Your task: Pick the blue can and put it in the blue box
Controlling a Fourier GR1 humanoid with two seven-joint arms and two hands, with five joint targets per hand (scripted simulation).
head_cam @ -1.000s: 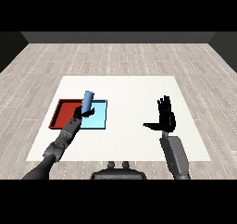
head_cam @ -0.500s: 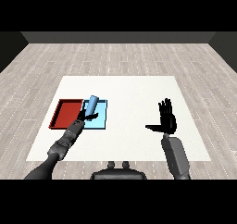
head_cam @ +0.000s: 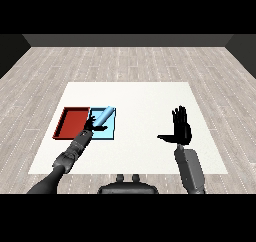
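The left hand [head_cam: 92, 125] had opened and let go of the blue can [head_cam: 103, 117], which lay slantwise in the blue tray [head_cam: 112, 135], while the right hand [head_cam: 181, 128] hung spread.

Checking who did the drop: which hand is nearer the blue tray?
Left. The left hand is over the blue tray, its fingers open beside the released blue can. The right hand hangs open well off to the tray's right, above bare table.
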